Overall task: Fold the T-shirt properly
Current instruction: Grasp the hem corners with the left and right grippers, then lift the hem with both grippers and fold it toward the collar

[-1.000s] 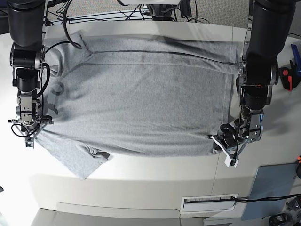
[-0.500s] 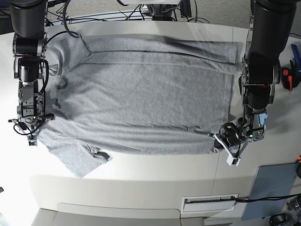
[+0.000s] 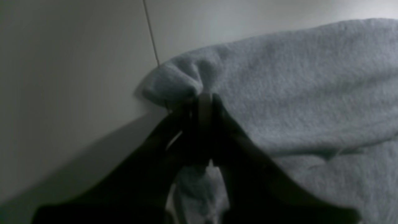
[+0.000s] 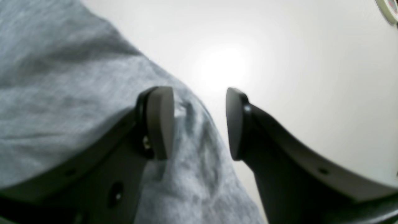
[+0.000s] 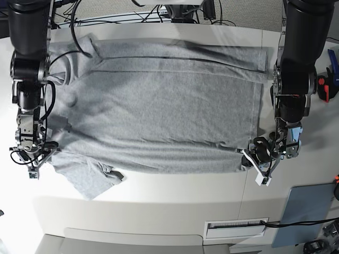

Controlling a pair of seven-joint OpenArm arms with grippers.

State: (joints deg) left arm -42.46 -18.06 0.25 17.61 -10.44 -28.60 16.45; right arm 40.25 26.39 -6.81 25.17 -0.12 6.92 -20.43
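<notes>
The heather-grey T-shirt (image 5: 159,100) lies spread flat across the white table (image 5: 175,196), its neck toward the base view's left and its hem toward the right. My left gripper (image 5: 250,160) sits at the near hem corner on the right. In the left wrist view the left gripper (image 3: 203,99) is shut on a bunched fold of the T-shirt (image 3: 295,77). My right gripper (image 5: 33,159) is at the near sleeve on the left. The right wrist view shows the right gripper (image 4: 199,121) open, the T-shirt (image 4: 62,93) lying loose under and between its fingers.
A grey-blue pad (image 5: 307,209) lies at the near right corner. A red and black clamp (image 5: 324,87) sits at the right edge. Cables (image 5: 159,10) run along the far side. A slotted label plate (image 5: 235,227) is set in the table's front.
My right gripper has opened and let go of the shirt's sleeve edge, and has shifted slightly toward the near side. The left gripper keeps its hold on the hem corner.
</notes>
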